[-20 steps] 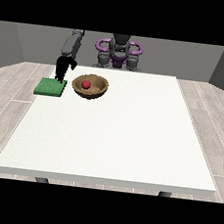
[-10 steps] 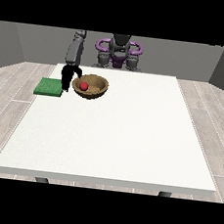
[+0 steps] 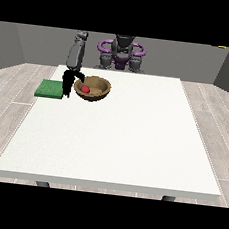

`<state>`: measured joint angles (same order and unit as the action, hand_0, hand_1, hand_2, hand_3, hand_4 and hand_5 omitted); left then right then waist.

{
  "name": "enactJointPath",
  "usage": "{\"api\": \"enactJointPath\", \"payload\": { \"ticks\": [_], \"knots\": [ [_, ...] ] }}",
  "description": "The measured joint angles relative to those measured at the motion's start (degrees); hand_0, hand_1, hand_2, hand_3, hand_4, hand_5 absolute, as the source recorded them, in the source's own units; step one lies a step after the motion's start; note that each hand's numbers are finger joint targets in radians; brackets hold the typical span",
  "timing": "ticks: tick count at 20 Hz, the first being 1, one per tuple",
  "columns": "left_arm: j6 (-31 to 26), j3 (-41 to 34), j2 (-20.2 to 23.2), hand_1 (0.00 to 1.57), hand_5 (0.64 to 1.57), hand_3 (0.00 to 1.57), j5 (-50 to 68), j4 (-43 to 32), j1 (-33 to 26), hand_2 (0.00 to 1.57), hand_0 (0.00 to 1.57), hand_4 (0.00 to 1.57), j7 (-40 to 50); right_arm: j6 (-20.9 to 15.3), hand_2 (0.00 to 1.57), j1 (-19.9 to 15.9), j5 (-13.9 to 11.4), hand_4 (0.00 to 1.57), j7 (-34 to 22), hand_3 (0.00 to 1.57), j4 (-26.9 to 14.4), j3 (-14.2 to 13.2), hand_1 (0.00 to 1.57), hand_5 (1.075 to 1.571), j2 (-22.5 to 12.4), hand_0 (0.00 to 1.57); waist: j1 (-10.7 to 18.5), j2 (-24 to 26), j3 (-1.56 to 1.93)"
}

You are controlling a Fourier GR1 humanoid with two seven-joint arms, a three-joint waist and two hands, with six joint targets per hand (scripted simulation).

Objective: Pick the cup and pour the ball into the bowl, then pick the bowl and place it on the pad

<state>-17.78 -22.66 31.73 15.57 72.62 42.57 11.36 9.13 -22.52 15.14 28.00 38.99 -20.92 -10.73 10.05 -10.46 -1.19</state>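
A brown wooden bowl (image 3: 100, 92) stands at the table's far left part with a red ball (image 3: 84, 89) inside it. A flat green pad (image 3: 49, 89) lies just left of the bowl, at the table's edge. The hand at the view's left (image 3: 68, 82) hangs between pad and bowl, fingers pointing down, its thumb reaching towards the bowl's left rim. Whether it touches the rim I cannot tell. No cup shows. Only a sliver of the other hand is visible, at the top right edge.
The white table (image 3: 118, 142) stretches wide towards the camera and to the right. The robot's torso (image 3: 121, 53) stands behind the far edge. Wooden floor surrounds the table.
The hand at the view's left has moved rightwards from above the pad to the bowl's left rim. Bowl and pad have stayed put; the ball has rolled a little to the front left inside the bowl.
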Motion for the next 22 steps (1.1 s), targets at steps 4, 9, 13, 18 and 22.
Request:
{"api": "enactJointPath", "payload": {
  "ticks": [4, 9, 13, 18, 22],
  "knots": [
    [-0.5, -0.5, 0.8, 0.00, 1.537, 0.00, 0.9, 1.3, -0.7, 0.00, 0.00, 1.02, 0.1, -1.9, 0.00, -1.5, -0.5, 0.45, 2.2, 0.00, -1.8, 0.1, 0.00, 1.550, 0.8, 0.00, 0.4, -0.8, 0.19],
    [-1.3, -1.7, 3.1, 0.00, 1.543, 0.00, 2.5, 0.3, -0.4, 0.00, 0.00, 1.02, 1.7, -4.6, 0.00, -4.3, -1.1, 0.50, 2.2, 0.00, -3.0, 0.9, 0.00, 1.556, 2.3, 0.00, -0.5, -0.5, 0.42],
    [-2.4, -2.6, 4.0, 0.00, 1.536, 0.00, 4.0, 0.9, -0.3, 0.00, 0.00, 1.02, 1.6, -7.6, 1.57, -3.4, -1.0, 0.84, 2.9, 0.79, -3.3, -0.4, 1.57, 1.487, 1.0, 1.57, 0.4, -1.7, -0.36],
    [-3.6, -3.9, 5.3, 0.00, 1.514, 0.00, 5.6, 1.4, 0.1, 0.00, 0.00, 1.09, 1.2, -11.8, 1.57, -0.9, -2.3, 0.93, 4.2, 1.53, -1.4, 0.1, 1.57, 1.511, 0.0, 1.57, 2.3, -2.8, -1.01],
    [-4.1, -4.6, 5.6, 0.00, 1.527, 0.00, 6.4, 0.9, -0.1, 0.00, 0.00, 1.16, 0.9, -14.7, 1.57, 0.3, -2.8, 0.99, 3.8, 1.29, 0.4, 1.0, 1.57, 1.542, -0.2, 1.57, 3.2, -2.8, -0.64]
  ]
}}
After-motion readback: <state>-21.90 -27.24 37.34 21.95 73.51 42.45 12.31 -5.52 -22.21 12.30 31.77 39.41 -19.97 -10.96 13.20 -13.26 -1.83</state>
